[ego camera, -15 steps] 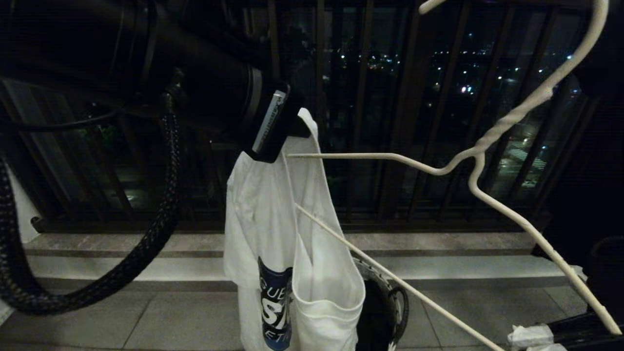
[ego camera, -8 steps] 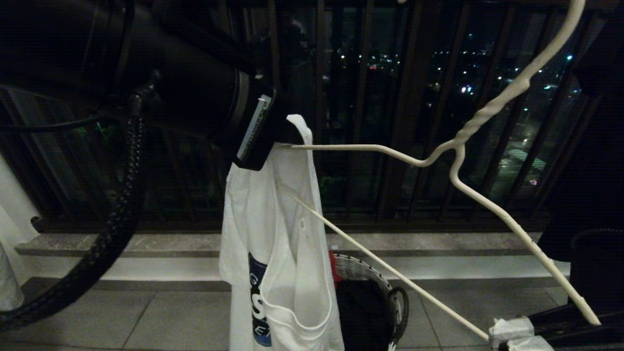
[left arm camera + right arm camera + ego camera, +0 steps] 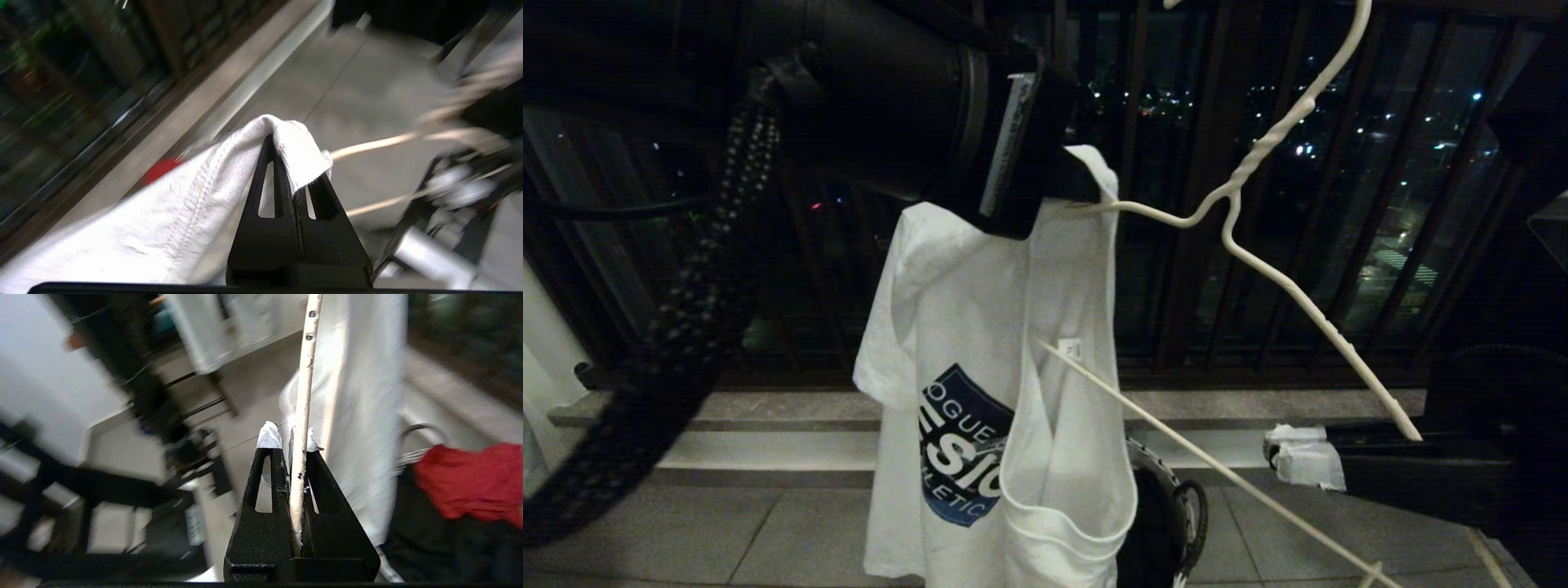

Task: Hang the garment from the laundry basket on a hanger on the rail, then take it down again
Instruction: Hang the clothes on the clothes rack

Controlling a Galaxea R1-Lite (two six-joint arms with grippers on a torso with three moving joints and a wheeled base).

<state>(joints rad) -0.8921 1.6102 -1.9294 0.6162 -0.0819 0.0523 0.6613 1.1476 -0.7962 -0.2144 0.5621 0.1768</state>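
From the head view, the left pincer (image 3: 1086, 184) holds up the garment (image 3: 980, 392) by its collar above the laundry basket (image 3: 1168, 523); one arm of the hanger (image 3: 1282, 286) pokes into the neck opening. At the left wrist, the jaws are clamped on white fabric. At the right wrist, the right pincer (image 3: 296, 447) is closed on the hanger's other arm.

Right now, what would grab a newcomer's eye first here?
A white T-shirt dangling mid-air at the centre, pinched at its top by the left gripper. Beside it a thin wire hanger, tilted, one arm poking into the shirt, its other end clamped in the right gripper. City lights glitter behind dark railing bars.
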